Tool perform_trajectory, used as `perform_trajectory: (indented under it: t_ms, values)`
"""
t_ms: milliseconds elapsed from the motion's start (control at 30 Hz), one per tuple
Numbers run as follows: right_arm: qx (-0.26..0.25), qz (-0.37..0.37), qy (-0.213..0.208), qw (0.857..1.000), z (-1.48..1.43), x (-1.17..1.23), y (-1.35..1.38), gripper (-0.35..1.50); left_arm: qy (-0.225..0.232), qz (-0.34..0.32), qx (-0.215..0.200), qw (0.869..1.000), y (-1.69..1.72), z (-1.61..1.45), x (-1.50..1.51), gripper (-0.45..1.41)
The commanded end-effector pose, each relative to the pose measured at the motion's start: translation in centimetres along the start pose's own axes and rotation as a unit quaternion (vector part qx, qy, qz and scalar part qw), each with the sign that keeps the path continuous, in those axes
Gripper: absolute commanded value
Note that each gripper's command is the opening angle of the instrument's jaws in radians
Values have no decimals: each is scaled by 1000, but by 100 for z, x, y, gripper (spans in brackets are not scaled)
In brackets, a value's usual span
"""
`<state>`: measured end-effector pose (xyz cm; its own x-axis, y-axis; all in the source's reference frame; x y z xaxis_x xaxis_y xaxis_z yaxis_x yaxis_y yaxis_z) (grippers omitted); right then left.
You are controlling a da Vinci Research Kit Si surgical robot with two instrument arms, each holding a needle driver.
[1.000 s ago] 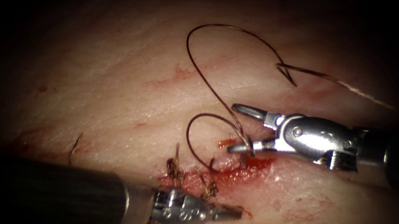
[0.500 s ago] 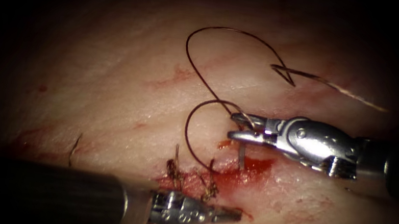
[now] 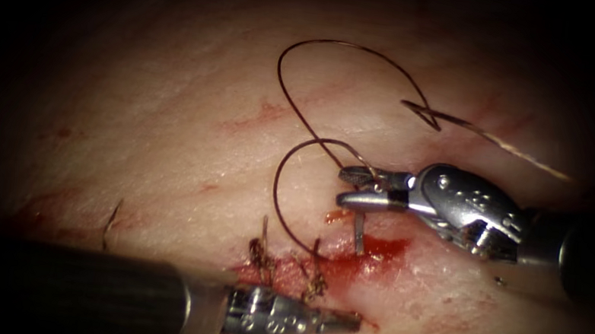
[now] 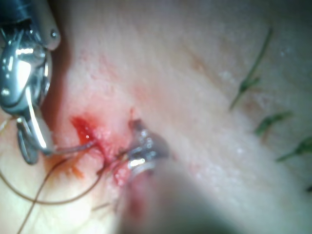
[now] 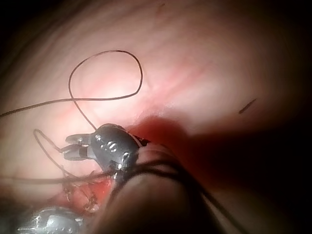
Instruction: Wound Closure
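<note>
Needle (image 3: 359,238) stands in the tissue (image 3: 164,134) at the cut (image 3: 330,267), with a short grey length rising out of the red fluid (image 3: 375,248). Its visible axis runs near 12 to 6 o'clock in the endoscope view; point and curve are buried or hidden, so its full lie cannot be read.

Right pincer (image 3: 358,186) sits directly at 12 o'clock of the exposed needle end, jaws pointing to 9 o'clock. The jaws are nearly closed, a narrow gap showing between them. The lower jaw appears to meet the needle's top end, and the left wrist view shows the needle (image 4: 73,146) running from the wound up to the right pincer (image 4: 29,141). Whether the needle is actually gripped or merely touched cannot be told. Thread (image 3: 306,99) passes the jaw tips and loops away toward 11 o'clock, then trails off toward 3 o'clock.

Left pincer (image 3: 342,319) lies at 6 o'clock of the cut, jaws closed and pointing to 3 o'clock, holding nothing visible. It is apart from the needle; the right pincer is clearly the nearer.

Earlier stitch ends (image 3: 260,250) stand at 9 o'clock of the needle. The far end of the thread fades into shadow.
</note>
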<state>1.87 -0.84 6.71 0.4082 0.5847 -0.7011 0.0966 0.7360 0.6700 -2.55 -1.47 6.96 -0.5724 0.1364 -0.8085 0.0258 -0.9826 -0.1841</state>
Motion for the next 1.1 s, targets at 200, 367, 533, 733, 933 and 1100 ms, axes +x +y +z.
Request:
perform_trajectory:
  t_ms: [200,367,533,733,933,1100]
  values:
    - [-26,104,-8,994,9,10,6,-35,-1,0,-1,1000,4,10,-4,-45]
    - [-28,153,-36,987,6,6,4,-35,-1,1,-2,1000,2,9,-7,-45]
    - [-37,241,-59,968,-1,5,7,-35,-2,1,-1,1000,2,10,-7,-45]
    - [-5,308,-71,949,7,12,24,-35,-2,0,0,1000,4,10,-5,-45]
    - [11,392,-81,916,16,17,34,-35,-3,1,-1,1000,5,10,-5,-45]
    - [24,493,-78,866,21,17,35,-35,-3,1,-1,1000,5,10,-5,-45]
